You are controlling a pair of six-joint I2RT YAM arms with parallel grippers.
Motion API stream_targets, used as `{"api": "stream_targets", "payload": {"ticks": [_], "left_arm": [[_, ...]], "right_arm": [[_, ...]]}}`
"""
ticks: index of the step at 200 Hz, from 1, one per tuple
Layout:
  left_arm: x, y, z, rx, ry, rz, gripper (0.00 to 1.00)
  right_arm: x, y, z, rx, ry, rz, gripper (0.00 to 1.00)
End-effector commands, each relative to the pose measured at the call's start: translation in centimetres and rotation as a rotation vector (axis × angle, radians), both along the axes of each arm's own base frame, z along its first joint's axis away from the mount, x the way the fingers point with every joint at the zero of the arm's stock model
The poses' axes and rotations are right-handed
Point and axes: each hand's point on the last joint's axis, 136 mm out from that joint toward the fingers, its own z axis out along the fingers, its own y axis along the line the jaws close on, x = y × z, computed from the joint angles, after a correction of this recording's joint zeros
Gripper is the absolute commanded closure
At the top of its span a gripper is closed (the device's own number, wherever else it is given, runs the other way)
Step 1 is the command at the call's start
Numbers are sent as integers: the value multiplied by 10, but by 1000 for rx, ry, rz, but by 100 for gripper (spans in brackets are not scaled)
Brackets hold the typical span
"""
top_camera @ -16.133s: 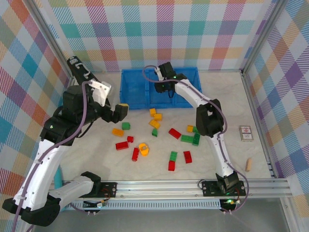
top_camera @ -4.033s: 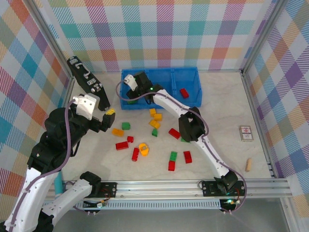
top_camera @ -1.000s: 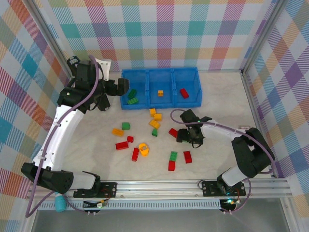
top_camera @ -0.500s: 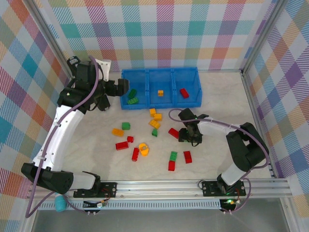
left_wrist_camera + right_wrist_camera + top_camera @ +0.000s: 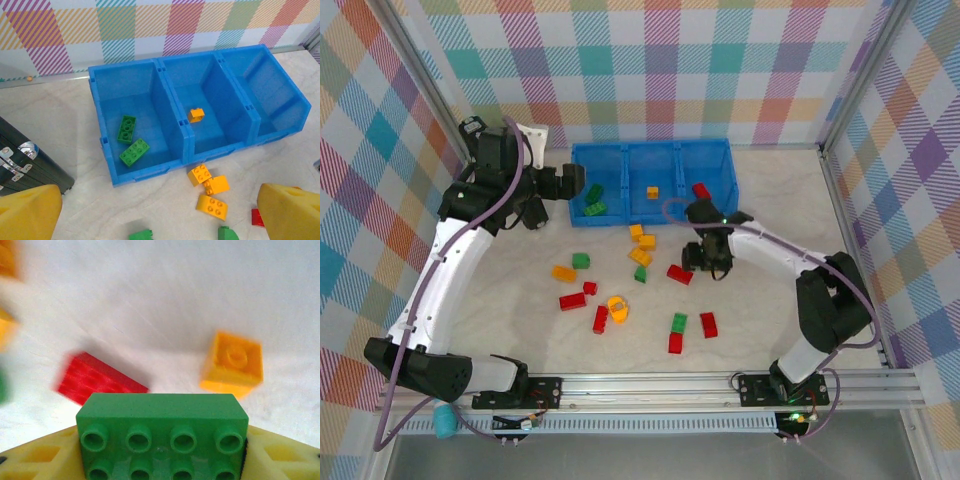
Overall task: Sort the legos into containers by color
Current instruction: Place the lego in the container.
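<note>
Brick — green; oblong; eight-studded

Table: pale top, faintly marbled.

Directly on it:
- blue tray, three compartments, upper centre of the top view
- black case, lower left of the left wrist view, beside the tray's left end, apart from it
- yellow legos, three clustered just below the tray
- green lego with an orange lego to its lower left
- red legos, three, left of centre
- rounded yellow piece, just beside one of them
- small green lego and red brick, at centre
- green brick with two red bricks, lower centre
</note>
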Motion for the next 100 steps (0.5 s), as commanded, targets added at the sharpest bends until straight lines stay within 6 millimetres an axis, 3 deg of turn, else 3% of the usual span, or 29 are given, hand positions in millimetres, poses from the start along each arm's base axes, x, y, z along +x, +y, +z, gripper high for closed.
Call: {"api": "stream_targets", "payload": {"ticks": [1,68,100], "left_arm": [[-1,9,12,-17,-40,28,0],[0,18,10,-23,-38,58,0],[3,21,6,-21,-30,66,0]], "right_arm": [[14,12,38,5,-37,123,52],[149,117,143,141,-463,440,51],[189,170,147,153,-583,601,51]]}}
